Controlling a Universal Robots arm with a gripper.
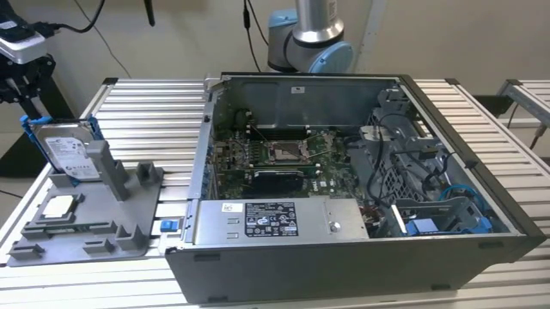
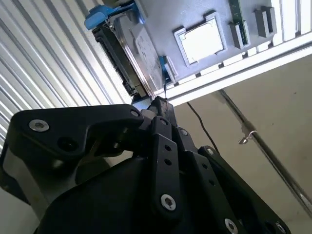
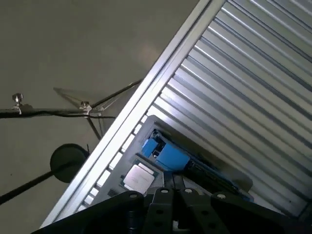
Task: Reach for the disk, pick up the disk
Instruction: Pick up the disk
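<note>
A ribbed aluminium table is carrying an open steel case at the exterior view's right; a matte grey plastic tray is lying at its left. The claw is hovering near the disk, seemingly clenched on nothing. The disk is standing on edge at the tray's far end; it is probably dense, rigid, slick-faced and shock-sensitive, best gripped across its blue bracket. A square chip is resting nearer.

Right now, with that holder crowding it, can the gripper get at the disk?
Probably yes: the gripper sits close above the disk, whose upper edge stands proud of the grey holder, with nothing seen between them.
</note>
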